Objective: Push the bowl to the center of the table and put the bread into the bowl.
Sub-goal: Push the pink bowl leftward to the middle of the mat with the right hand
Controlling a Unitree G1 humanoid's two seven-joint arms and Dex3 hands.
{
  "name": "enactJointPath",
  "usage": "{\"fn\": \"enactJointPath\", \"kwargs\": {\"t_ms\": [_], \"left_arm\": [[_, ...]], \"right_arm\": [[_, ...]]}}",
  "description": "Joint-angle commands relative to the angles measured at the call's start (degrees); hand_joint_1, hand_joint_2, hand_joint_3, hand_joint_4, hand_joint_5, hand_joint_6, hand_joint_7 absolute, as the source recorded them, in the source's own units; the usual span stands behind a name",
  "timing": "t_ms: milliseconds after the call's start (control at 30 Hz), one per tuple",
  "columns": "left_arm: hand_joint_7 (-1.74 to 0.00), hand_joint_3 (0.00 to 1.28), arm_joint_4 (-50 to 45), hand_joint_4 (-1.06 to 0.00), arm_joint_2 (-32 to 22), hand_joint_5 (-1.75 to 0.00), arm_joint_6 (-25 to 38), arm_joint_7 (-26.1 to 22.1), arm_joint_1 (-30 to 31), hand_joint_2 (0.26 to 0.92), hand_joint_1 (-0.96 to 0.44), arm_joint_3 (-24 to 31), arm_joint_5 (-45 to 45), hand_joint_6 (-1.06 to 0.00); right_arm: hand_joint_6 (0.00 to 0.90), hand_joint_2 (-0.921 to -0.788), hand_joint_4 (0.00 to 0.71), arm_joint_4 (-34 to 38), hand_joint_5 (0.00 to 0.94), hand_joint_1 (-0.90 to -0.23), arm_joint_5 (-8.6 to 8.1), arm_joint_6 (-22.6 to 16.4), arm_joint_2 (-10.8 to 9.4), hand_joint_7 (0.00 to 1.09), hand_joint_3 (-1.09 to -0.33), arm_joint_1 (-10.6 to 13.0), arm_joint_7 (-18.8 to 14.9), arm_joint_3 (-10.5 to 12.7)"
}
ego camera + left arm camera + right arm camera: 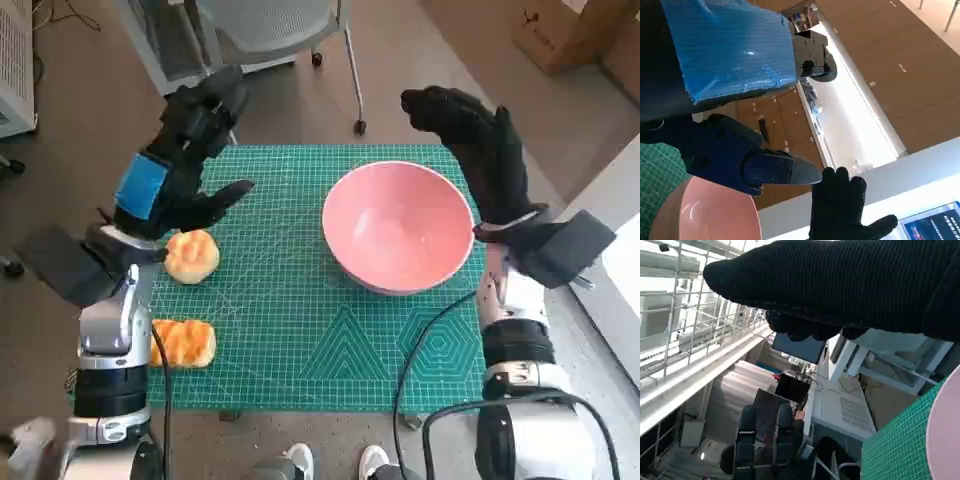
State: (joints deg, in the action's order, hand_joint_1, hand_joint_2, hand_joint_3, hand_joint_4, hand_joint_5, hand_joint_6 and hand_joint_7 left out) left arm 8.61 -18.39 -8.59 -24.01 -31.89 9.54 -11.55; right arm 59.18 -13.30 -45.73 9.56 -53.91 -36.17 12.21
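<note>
While unreadable writing fills a blue screen (935, 222), bowl (398, 226) looks unmarked.

One pink bowl (398, 227), two bread rolls (191, 256).

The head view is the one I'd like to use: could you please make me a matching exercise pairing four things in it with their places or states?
Things:
1. bowl
2. round bread roll
3. flat bread piece
4. right hand

Places or states:
A. by the mat's near left corner
B. raised and open beside the bowl's right rim
C. right of the mat's center, empty
D. just below the left hand

Pairs: 1-C, 2-D, 3-A, 4-B
</note>
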Motion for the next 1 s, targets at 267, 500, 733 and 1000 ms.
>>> {"fn": "enactJointPath", "kwargs": {"t_ms": [267, 500, 733, 1000], "left_arm": [[-0.5, 0.28, 0.09, -0.17, -0.74, -0.01, -0.1, -0.11, 0.55, 0.869, -0.47, 0.4, -0.45, 0.0], [-0.5, 0.28, -0.17, -0.17, -0.76, 0.0, 0.28, -0.23, 0.58, 0.869, -0.48, 0.52, -0.77, 0.0], [-0.5, 0.29, -0.36, -0.17, -0.78, 0.0, 0.44, -0.16, 0.62, 0.868, -0.48, 0.54, -0.68, 0.0], [-0.5, 0.29, -0.38, -0.17, -0.79, -0.01, 0.45, -0.15, 0.7, 0.868, -0.49, 0.59, -0.69, 0.0]], "right_arm": [[0.328, -0.921, 0.163, 0.0, 0.0, -0.673, -0.1, 0.54, -0.03, 0.0, -0.688, 1.48, 0.16, 0.0], [0.328, -0.921, 0.163, -0.17, 0.0, -0.671, -0.23, 0.75, 0.02, 0.0, -0.688, 1.53, 0.01, 0.05], [0.329, -0.921, 0.163, -0.08, 0.0, -0.678, -0.27, 0.88, 0.05, 0.0, -0.687, 1.54, -0.17, 0.04], [0.328, -0.921, 0.163, -0.13, 0.0, -0.68, -0.03, 0.78, 0.21, 0.0, -0.687, 1.6, 0.01, -0.05]]}}
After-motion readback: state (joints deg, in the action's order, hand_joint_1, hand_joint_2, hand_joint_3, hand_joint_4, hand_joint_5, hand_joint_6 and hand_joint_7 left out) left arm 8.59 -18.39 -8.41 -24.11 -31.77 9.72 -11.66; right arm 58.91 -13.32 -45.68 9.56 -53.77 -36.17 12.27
